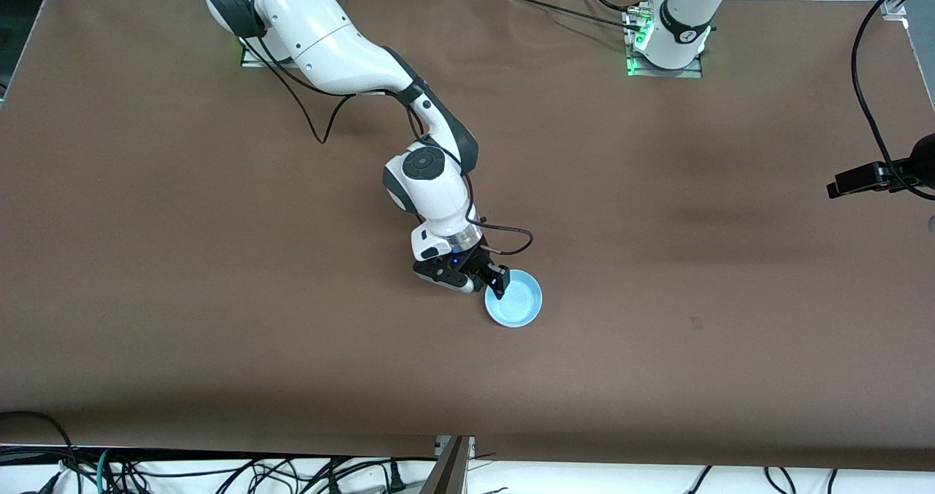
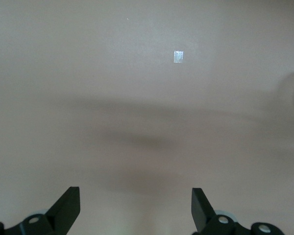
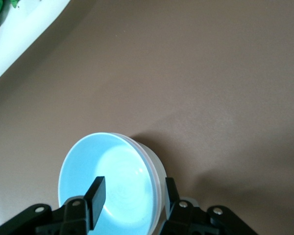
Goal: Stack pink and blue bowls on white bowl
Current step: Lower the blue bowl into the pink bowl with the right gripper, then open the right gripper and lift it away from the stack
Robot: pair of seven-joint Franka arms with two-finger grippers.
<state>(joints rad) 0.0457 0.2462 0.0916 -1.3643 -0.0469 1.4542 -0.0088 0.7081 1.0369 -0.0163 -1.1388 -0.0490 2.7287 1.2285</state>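
**Front view: blue bowl nested on the stack, right tool straddling its rim**

Front view shows the wide brown cloth-covered tabletop (image 1: 219,297) with both arm bases along its upper edge. The right arm reaches down across the middle of the tabletop, and its right tool (image 1: 495,282) sits at the rim of the small round light sky-blue plastic bowl (image 1: 516,300), on the side toward the right arm's end of the tabletop. The bowl lies near the middle of the tabletop, nearer the front camera than both bases.

The right wrist view shows the blue bowl (image 3: 108,183) sitting inside another pale bowl whose whitish rim (image 3: 159,178) shows around it. One finger (image 3: 95,200) stands inside the blue bowl and the other outside the outer rim; the jaws are parted a little and are not pressed on the wall.

The left arm waits, only its base and tool seen. The left wrist view shows the left tool (image 2: 135,208) spread wide and empty over bare tabletop that carries a small pale tape mark (image 2: 178,57).
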